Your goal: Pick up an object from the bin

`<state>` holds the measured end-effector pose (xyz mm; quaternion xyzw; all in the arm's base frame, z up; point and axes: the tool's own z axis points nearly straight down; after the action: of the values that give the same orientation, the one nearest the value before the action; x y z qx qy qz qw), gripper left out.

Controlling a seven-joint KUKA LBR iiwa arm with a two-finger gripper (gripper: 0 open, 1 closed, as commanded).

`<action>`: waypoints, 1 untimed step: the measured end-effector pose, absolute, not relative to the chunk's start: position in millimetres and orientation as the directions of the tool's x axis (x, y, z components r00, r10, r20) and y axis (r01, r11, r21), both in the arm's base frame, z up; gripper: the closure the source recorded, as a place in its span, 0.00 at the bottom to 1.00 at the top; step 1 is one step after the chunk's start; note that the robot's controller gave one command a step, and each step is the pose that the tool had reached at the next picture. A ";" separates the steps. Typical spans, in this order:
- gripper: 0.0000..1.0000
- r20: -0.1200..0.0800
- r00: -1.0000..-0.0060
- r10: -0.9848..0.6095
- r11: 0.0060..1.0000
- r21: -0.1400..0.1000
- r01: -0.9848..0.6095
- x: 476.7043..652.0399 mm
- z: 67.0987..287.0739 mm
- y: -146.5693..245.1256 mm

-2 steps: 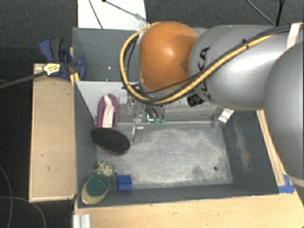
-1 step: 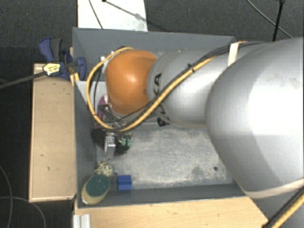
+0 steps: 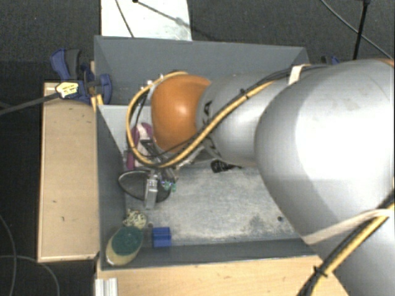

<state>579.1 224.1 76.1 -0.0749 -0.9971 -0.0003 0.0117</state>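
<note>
Above dark round thing [image 3: 129,184], tool [image 3: 152,192]

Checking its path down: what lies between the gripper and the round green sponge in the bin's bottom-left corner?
In the camera view, a small pale speckled lump lies between the gripper and the sponge.

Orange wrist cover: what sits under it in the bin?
A pink thing peeks out at its left edge and a dark ring lies below it; the bin floor directly beneath is covered.
</note>
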 end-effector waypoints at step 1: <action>1.00 0.012 -0.988 0.154 0.988 0.001 0.154 582.4 79.5 224.0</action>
<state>582.4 224.0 79.5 -0.0770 -0.9970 -0.0012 0.0059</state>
